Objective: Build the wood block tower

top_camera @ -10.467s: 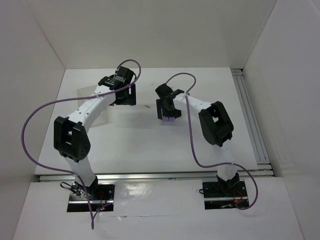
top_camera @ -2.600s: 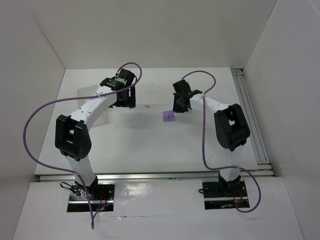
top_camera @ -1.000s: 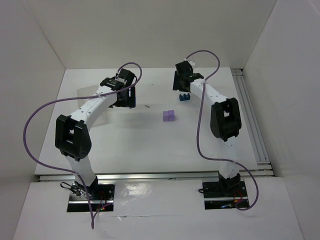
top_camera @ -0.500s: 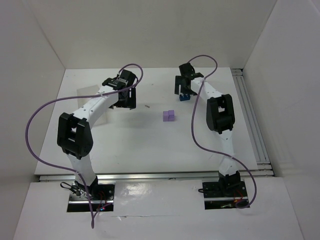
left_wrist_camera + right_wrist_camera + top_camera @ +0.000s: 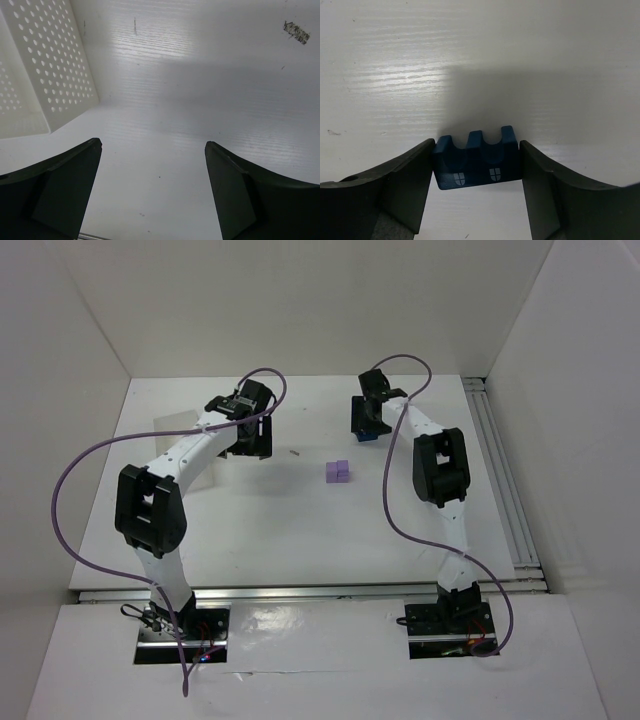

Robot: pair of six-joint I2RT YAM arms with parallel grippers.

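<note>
From above, the light-purple blocks point(image 5: 338, 471) sit mid-counter point(image 5: 300, 530), well apart from the right claw point(image 5: 367, 426). That claw hides all but a sliver of the dark blue notched block point(image 5: 367, 437) near the back. How many purple pieces are stacked is too small to tell. The left claw point(image 5: 250, 437) hangs beside the faint white tray point(image 5: 178, 425). The left wrist view shows the left claw point(image 5: 152, 145) spread wide over bare counter, with the perforated tray point(image 5: 45, 65) cut off at the left. The right wrist view shows the right claw point(image 5: 476, 165) pressed against both ends of the dark blue notched block point(image 5: 477, 159), which rests notches-up on the counter. It looks like light, rigid painted wood, probably a little slick, so the flat ends seem the soundest hold.
</note>
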